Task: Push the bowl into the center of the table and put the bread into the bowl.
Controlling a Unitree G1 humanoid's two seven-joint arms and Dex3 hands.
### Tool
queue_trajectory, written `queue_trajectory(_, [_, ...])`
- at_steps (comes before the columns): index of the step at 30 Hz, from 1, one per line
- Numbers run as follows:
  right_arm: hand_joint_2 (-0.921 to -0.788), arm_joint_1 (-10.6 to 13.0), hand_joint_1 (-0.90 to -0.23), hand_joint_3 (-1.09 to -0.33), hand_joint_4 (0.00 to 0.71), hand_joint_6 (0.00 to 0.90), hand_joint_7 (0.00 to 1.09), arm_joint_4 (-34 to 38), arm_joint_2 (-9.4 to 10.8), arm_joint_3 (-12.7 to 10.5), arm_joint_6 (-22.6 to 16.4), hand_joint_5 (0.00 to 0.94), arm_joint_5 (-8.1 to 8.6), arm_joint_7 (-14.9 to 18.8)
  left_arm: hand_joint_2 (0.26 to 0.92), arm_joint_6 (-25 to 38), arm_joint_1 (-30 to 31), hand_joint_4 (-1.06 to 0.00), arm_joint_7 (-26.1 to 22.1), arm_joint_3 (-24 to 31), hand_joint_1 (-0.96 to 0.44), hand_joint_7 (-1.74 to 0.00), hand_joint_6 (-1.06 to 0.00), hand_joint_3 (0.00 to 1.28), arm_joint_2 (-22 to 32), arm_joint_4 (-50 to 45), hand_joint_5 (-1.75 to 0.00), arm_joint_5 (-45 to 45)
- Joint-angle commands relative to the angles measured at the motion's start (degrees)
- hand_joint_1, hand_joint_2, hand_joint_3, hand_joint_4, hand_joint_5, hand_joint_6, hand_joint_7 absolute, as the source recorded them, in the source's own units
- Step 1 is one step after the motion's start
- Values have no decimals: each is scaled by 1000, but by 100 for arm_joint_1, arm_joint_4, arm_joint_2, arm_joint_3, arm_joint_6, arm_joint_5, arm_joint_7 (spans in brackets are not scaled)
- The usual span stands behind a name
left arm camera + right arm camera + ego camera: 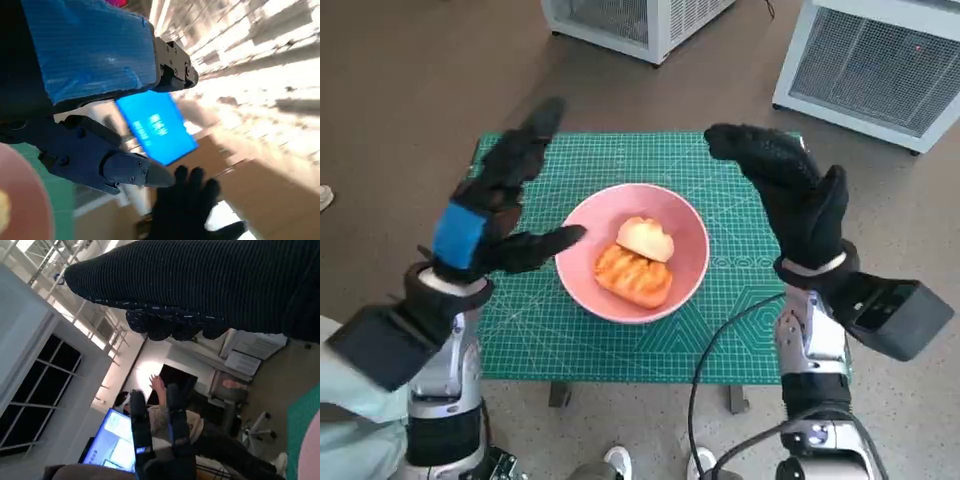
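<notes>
The bread (634,274), golden and ridged, is lying inside the pink bowl (688,221), with a paler rounded piece (645,238) leaning against its far side. The bowl is sitting near the middle of the green cutting mat (620,155) that is covering the small table, and nothing is lying over it or blocking it from above.

The left hand (495,205) is hovering to the left of the bowl with its fingers spread and nothing in them; its thumb is pointing toward the bowl's rim, though it is not touching it. The right hand (788,187) is hovering to the right of the bowl, raised, fingers apart, grasping nothing.

A black cable (705,370) is running from the right forearm down past the table's near edge. Beyond the far edge, two white mesh-fronted cabinets (865,55) are standing on the brown floor. In the right wrist view a person (165,415) is sitting behind a glowing screen (116,440) with one hand raised.
</notes>
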Motion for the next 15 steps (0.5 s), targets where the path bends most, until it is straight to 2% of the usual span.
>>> queue_trajectory(1, [-921,-38,-714,-752,182,-1,543,63,-53,48,-9,0,-179,-147,921,-243,42,-141,-57,52,-739,-76,-304,359,-100,164,-21,-328])
queue_trajectory(8, [-921,-116,-705,-756,181,-1,544,214,-77,78,-181,0,-373,-288,921,-336,111,-129,-116,-2,-727,-77,-296,333,-138,205,-10,-549])
queue_trajectory(15, [-921,-219,-703,-763,181,-1,547,488,-112,103,-388,0,-491,-349,921,-479,122,-111,-191,-60,-740,-70,-273,326,-148,314,-1,-560])
